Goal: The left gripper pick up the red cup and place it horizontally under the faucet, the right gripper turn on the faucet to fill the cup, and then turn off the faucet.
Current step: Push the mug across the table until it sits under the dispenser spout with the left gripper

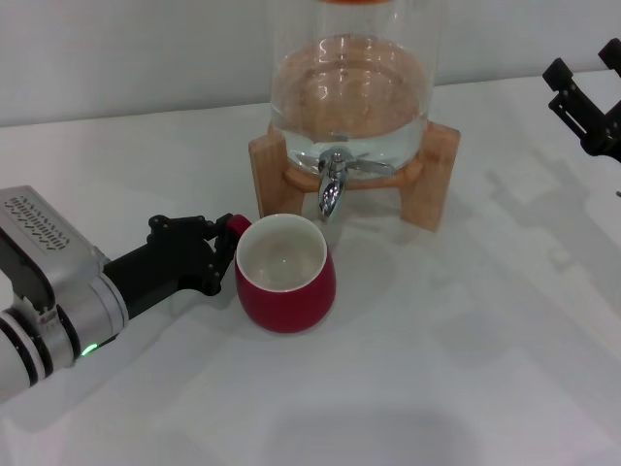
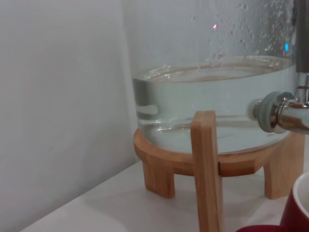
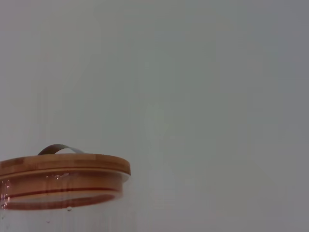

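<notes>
In front and to the left of the faucet (image 1: 332,186), red cup (image 1: 286,275) upright on the white table (image 1: 466,340), inside white and empty, left gripper (image 1: 225,254) clamped on its handle, glass dispenser (image 1: 349,97) part-filled with water, right gripper (image 1: 582,97) raised far right, fingers apart.

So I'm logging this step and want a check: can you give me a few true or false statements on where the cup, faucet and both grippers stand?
1. The red cup stands upright in front and to the left of the faucet. True.
2. The left gripper is at the cup's handle. True.
3. The right gripper is on the faucet lever. False: it hangs far off to the right.
4. The cup is full. False: its white inside shows empty.
</notes>
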`<state>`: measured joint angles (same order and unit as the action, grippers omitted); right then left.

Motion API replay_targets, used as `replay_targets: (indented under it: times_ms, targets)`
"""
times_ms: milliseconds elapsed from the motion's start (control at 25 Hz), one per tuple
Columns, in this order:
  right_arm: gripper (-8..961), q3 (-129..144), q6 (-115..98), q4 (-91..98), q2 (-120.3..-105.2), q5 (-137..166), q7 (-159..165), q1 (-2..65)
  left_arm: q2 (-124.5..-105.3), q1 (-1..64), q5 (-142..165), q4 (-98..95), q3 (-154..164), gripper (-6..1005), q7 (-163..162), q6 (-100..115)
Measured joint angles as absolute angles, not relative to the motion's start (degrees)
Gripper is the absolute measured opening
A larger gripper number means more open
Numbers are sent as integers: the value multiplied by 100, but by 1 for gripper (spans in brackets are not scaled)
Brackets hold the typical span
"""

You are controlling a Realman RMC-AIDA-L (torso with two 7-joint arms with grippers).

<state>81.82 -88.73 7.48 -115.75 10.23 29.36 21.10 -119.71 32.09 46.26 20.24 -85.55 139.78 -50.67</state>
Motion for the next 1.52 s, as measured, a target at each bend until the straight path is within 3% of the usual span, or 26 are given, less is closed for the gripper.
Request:
replay_targets:
  times_ms: [1520]
  targets:
    - [841, 8190, -8889, 756, -11575, 1055, 2935, 2136, -11964, 3308, 4623, 2007, -8341, 98, 13847, -4899]
